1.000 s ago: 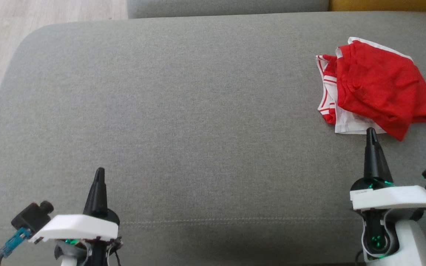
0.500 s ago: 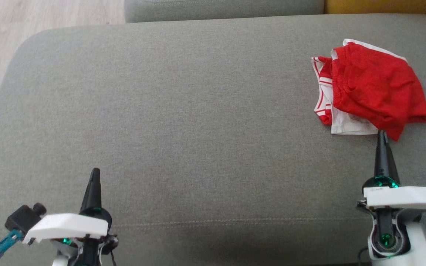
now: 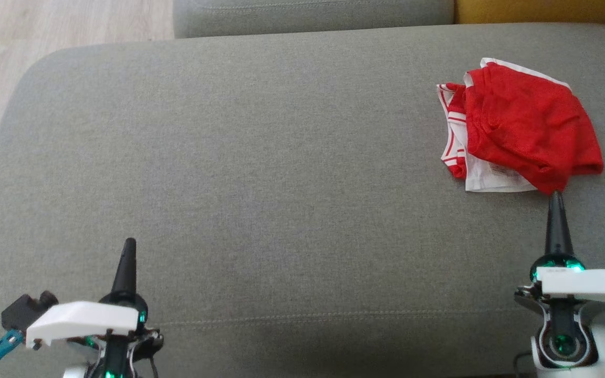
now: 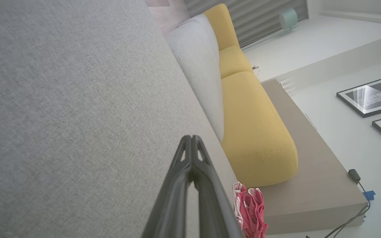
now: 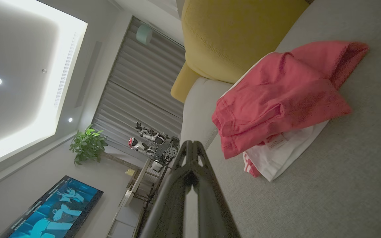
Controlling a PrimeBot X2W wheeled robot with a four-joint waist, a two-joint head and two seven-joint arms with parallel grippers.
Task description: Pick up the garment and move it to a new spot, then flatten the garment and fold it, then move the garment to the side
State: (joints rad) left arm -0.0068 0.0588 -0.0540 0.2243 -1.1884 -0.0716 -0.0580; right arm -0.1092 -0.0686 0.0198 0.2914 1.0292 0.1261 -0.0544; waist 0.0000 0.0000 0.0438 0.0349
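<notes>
**Both grippers closed and empty; garment bundled at the right end of the seat.**

The right gripper had its two fingers pressed together on nothing, with its tip just beside the near corner of the red-and-white garment. The left gripper, likewise closed and empty, hung well apart over the bare grey cushion. The garment lay in a loose, layered bundle near the cushion's right end. Folding and setting aside appeared done, though the layers were untidy and it may have been merely crumpled, in which case every step remained.
</notes>
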